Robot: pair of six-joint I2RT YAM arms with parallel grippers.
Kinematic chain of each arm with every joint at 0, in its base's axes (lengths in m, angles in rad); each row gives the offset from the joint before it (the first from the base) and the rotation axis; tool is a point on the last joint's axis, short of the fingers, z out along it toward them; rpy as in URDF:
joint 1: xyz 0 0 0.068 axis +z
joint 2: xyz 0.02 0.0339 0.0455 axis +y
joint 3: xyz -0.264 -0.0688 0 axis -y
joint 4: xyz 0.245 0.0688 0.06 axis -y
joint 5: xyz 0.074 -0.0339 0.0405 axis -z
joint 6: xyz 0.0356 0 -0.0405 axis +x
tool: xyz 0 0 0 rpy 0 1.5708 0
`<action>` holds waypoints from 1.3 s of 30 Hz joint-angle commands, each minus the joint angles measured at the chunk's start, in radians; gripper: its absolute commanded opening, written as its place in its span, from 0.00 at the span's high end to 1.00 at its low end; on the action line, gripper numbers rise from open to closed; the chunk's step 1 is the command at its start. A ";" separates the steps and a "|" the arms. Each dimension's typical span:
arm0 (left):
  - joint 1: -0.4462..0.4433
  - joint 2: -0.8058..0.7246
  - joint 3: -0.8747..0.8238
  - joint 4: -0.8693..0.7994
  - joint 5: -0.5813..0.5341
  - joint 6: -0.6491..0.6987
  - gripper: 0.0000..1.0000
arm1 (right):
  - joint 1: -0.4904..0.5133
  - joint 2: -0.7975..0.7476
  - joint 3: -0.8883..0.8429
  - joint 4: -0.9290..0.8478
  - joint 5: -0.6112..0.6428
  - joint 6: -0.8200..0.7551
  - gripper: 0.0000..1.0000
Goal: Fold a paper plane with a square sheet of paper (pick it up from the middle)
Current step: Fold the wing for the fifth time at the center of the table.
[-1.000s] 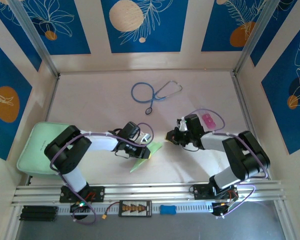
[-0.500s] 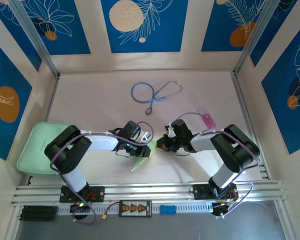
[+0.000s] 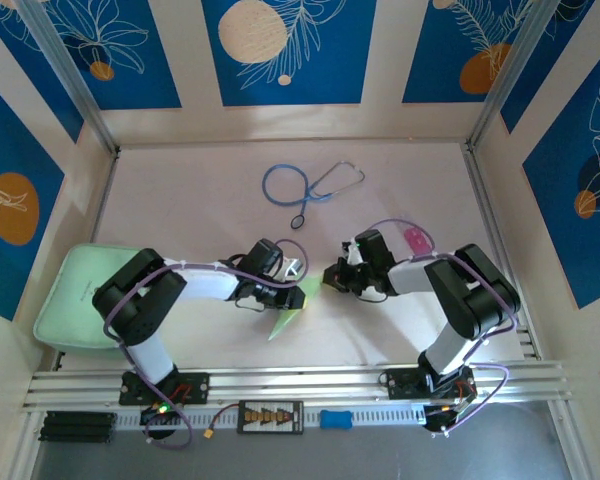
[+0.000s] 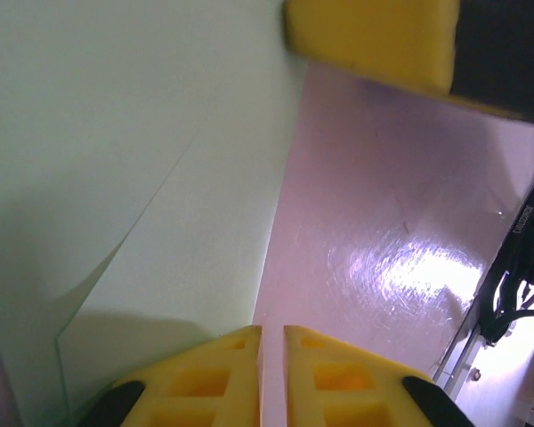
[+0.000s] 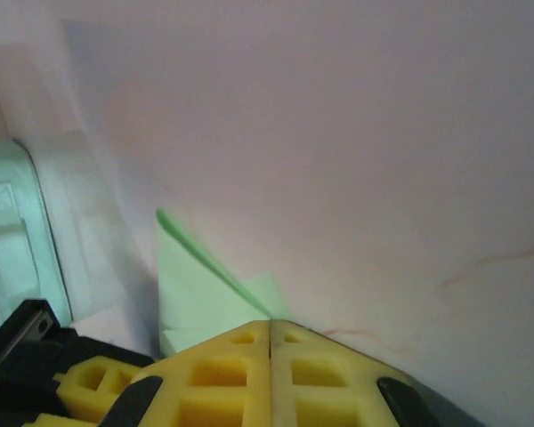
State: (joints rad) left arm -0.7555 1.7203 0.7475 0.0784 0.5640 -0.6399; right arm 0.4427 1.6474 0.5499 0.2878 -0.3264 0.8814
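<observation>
1. L pincer [image 3: 292, 297]: yellow foam pads slightly apart, small gap only. It is part open at the edge of a thin pale-green folded paper sheet [image 3: 285, 322].
2. L wrist view: L pincer [image 4: 271, 342] sits at the bottom. The paper sheet [image 4: 142, 178] spreads ahead & to the left of the pads, and its straight edge runs down into the gap betw. them. One crease line crosses the sheet.
3. Top view: the sheet is a slim pointed shape. One tip lies just ahead of the L pincer, toward the R pincer. The other end trails back beside the L pincer toward the near table edge. Can't tell if that end rests on the table.
4. R pincer [image 3: 330, 279]: clenched, pads flush. It faces the L pincer, tips close, w/ the paper's forward tip betw. the two.
5. R wrist view: R pincer [image 5: 271, 334], w/ the paper sheet [image 5: 200, 298] directly ahead & slightly left of its tips. One corner meets the tips; can't tell if it is pinched or only touched.
6. L wrist view: R pincer's yellow foam finger [image 4: 374, 40] is ahead of the L pincer, right by the sheet's far edge.
7. Pale pinkish glossy table [image 3: 210, 220] lies under both pincers.
8. Blue-tubed stethoscope [image 3: 305, 187] lies well beyond both pincers, apart from them.
9. Small pink object [image 3: 417, 238] lies behind the R pincer, beside its arm.
10. Thick mint-green rounded pad [image 3: 75, 295] lies far behind the L pincer, by that arm's elbow.
</observation>
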 commanded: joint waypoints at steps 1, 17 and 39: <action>-0.004 0.011 0.017 0.030 -0.015 -0.025 0.85 | -0.031 -0.048 0.020 -0.069 0.014 -0.046 0.94; 0.103 -0.311 -0.003 -0.269 -0.163 0.091 0.64 | 0.183 -0.362 -0.081 -0.167 0.171 0.110 0.80; 0.144 -0.121 -0.040 -0.244 0.084 0.135 0.64 | 0.404 -0.189 -0.034 -0.063 0.245 0.229 0.78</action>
State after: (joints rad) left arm -0.6060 1.5803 0.7033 -0.1444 0.6071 -0.5392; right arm 0.8371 1.4414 0.4976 0.2020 -0.0967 1.0874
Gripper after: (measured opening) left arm 0.354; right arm 0.216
